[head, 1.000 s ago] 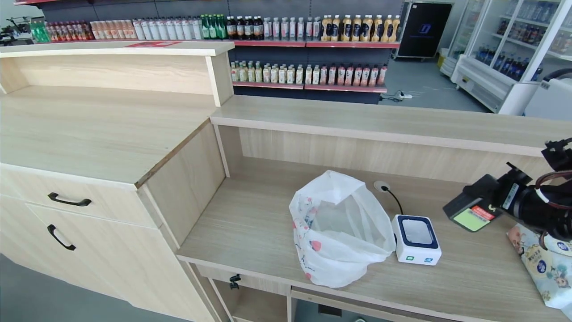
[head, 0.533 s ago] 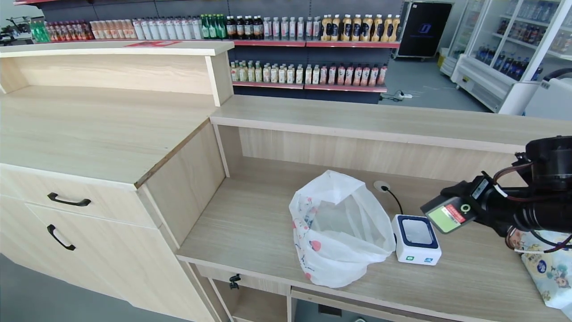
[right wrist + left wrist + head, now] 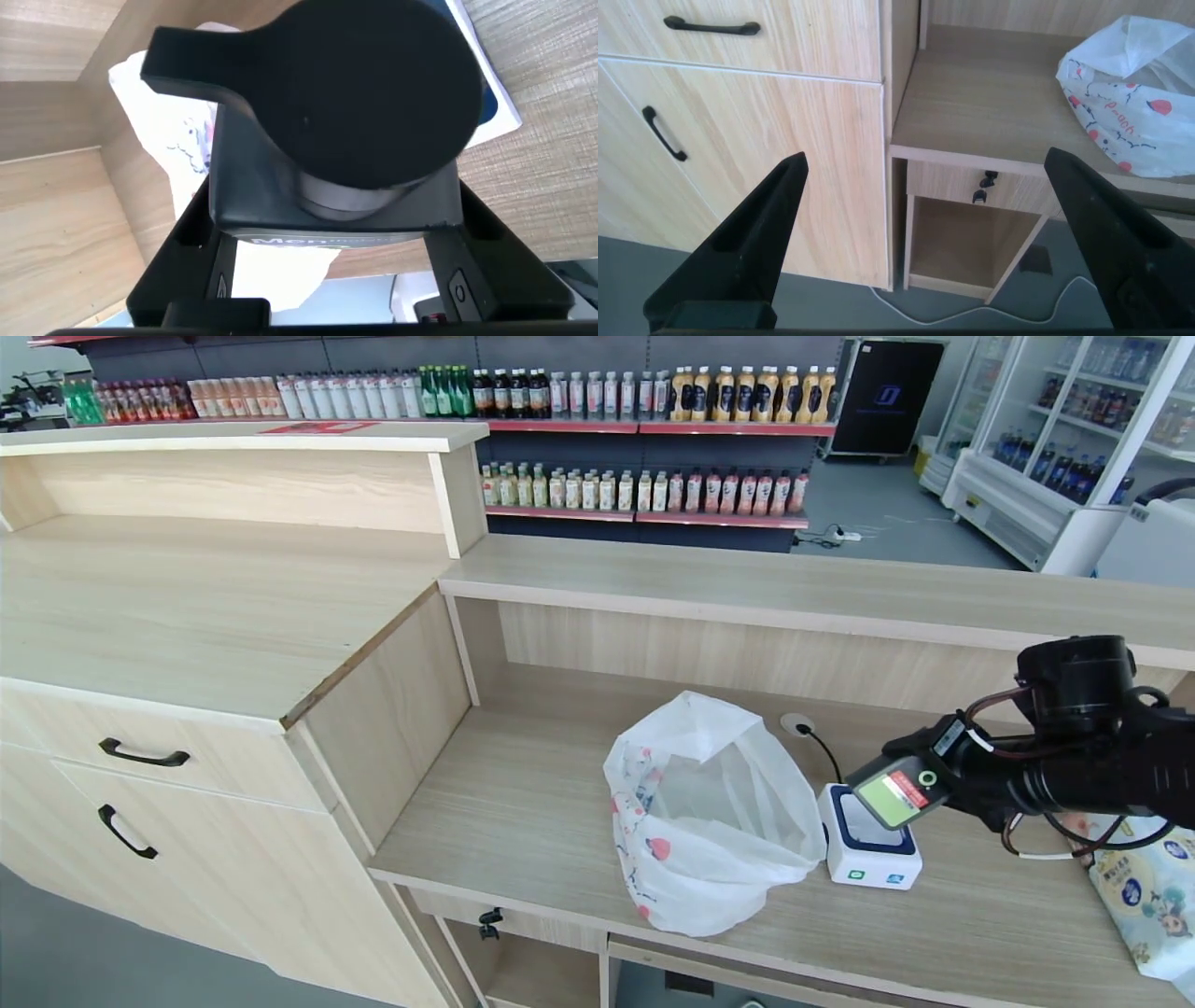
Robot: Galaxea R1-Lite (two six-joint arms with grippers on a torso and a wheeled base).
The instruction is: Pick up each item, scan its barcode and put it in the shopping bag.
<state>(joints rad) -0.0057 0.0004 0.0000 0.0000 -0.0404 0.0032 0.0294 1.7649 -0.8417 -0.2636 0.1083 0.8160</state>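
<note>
Wood counter [image 3: 224,616], drink shelves [image 3: 644,429] in bkgd

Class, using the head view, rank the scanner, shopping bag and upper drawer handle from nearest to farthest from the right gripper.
1. The scanner, just below the right gripper and its box.
2. The shopping bag, left of the scanner.
3. The upper drawer handle, on the far-left cabinet.

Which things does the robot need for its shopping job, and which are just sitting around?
For the job: black box held in the right gripper over the barcode scanner; white shopping bag; patterned pack at the right edge of the counter, probably waiting its turn.

Just sitting around: drink bottles on the shelves; glass-door fridges; cabinet drawers.
</note>
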